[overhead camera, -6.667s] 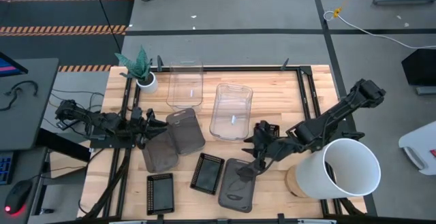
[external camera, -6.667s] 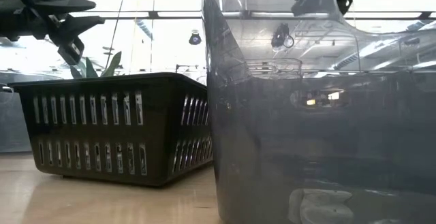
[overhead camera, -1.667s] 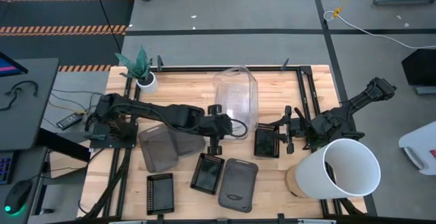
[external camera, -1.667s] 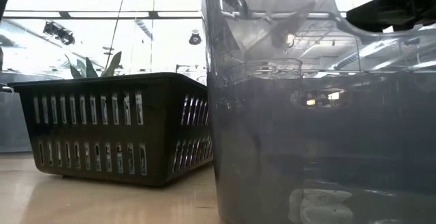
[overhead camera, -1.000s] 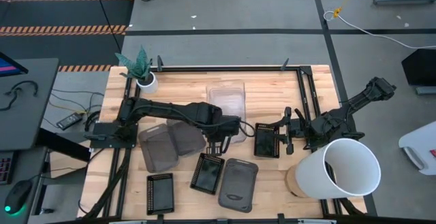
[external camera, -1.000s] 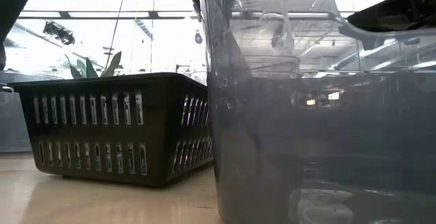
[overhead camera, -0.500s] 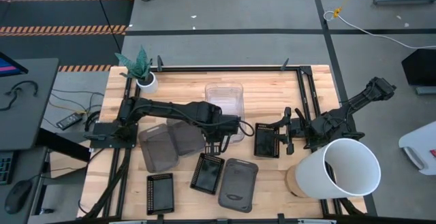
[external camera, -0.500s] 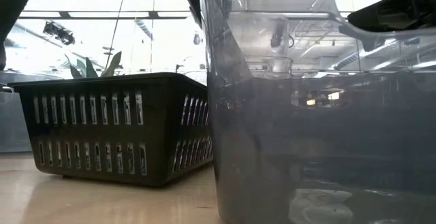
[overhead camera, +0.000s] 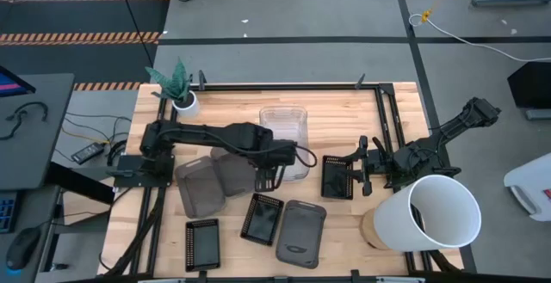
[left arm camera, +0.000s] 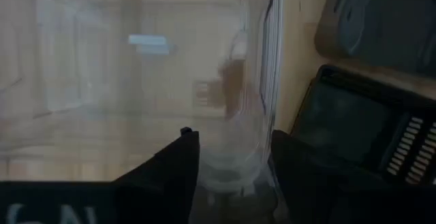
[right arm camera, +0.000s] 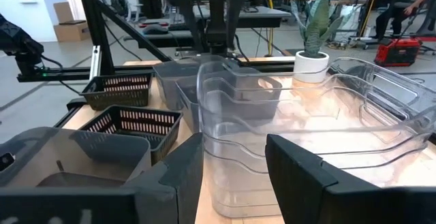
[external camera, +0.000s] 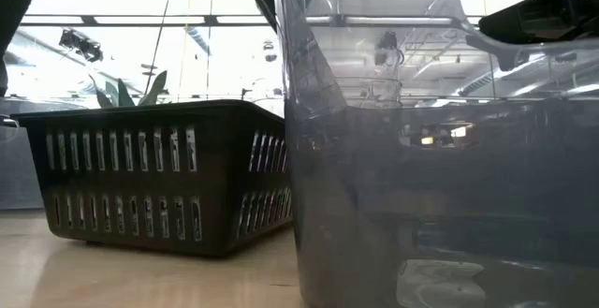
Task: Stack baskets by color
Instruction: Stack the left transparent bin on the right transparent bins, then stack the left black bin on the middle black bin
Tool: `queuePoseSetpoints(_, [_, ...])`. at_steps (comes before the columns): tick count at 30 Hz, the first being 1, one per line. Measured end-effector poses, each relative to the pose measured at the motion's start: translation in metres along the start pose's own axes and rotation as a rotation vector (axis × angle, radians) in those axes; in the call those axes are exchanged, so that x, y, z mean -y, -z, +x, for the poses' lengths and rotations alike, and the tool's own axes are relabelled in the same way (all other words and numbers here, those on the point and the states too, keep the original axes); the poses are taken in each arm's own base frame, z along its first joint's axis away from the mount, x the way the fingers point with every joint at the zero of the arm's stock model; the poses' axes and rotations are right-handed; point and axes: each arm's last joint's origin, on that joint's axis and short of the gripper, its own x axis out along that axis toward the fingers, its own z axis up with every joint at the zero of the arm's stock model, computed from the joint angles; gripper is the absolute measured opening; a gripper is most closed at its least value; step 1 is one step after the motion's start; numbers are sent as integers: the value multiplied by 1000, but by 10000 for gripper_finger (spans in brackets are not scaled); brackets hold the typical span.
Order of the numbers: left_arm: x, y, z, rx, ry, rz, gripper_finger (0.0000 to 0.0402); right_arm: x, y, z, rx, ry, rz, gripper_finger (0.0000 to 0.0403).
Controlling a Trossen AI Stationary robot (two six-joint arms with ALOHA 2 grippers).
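Two clear baskets lie nested at the table's middle back. My left gripper is at their near end, open; in the left wrist view its fingers stand apart on either side of the clear end wall. Two smoky grey baskets overlap on the left and another lies at the front. Black mesh baskets lie at the front and front left. My right gripper waits open at a further black basket; the right wrist view looks at the clear stack.
A large white bucket lies on its side at the right front. A small white plant pot stands at the back left corner. In the low view the front smoky basket fills the right, with a black basket behind.
My left gripper has opened and let go of the upper clear basket, which has settled level into the lower one. The right arm has drawn back to the right.
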Motion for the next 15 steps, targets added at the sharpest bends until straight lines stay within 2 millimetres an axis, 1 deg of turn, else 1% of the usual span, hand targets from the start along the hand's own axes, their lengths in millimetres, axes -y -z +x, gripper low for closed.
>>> queuePoseSetpoints(4, [4, 7, -22, 44, -30, 16, 189, 0, 0, 0, -1, -6, 0, 164])
queuePoseSetpoints(6, [9, 13, -27, 45, -55, 36, 182, 0, 0, 0, -4, -6, 1, 164])
queuePoseSetpoints(8, [16, 21, -27, 18, -66, 50, 173, -1, 1, 1, -11, -5, 7, 164])
queuePoseSetpoints(11, [29, 32, -22, 8, -57, 30, 161, -2, 4, 3, -27, -3, 6, 164])
queuePoseSetpoints(15, [45, 49, -10, -57, -58, 14, 147, -4, 3, 7, -16, -4, -1, 164])
